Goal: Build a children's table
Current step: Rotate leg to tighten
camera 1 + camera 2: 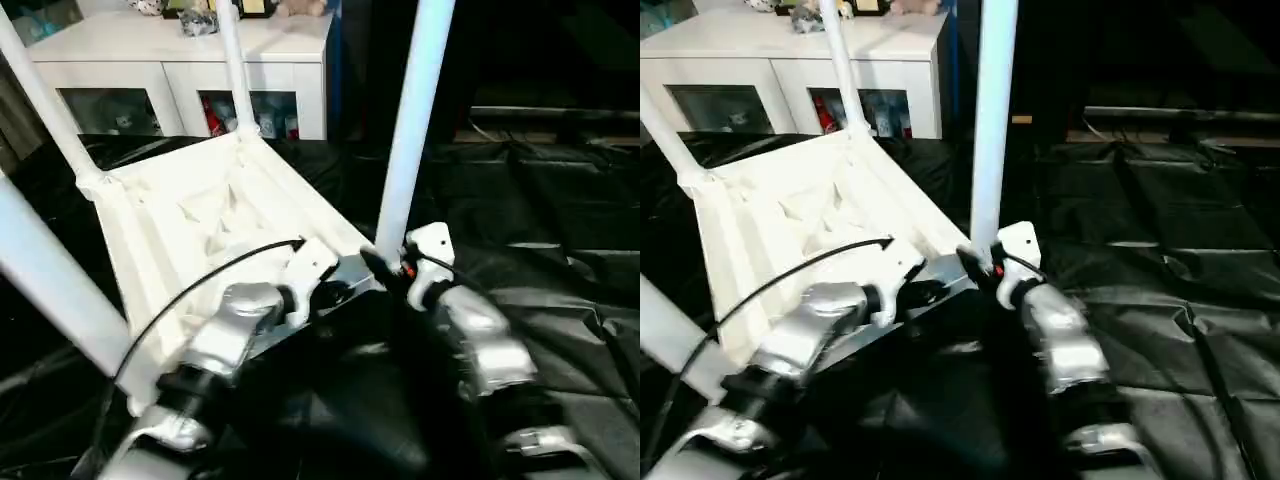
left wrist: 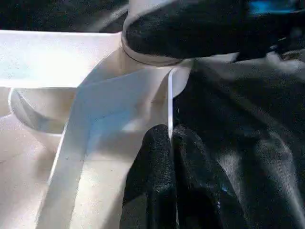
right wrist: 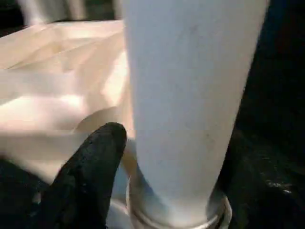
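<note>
Pinching the table (image 1: 190,230) rim, the left gripper (image 2: 169,157) is clenched; the right gripper (image 1: 392,268) stands at a leg (image 1: 410,130), its grip unclear.

Behind, a white cabinet (image 1: 190,62) with glass doors, small objects on top. Underneath everything, crinkled black sheeting (image 1: 560,220).

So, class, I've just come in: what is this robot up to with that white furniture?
The robot is building a children's table. The square top lies upside down and tilted on black sheeting, with legs standing in its corner sockets. The left end effector is shut on the top's thin rim. The right end effector sits at the base of the front right leg, where it enters its socket. A white cabinet stands behind.
</note>
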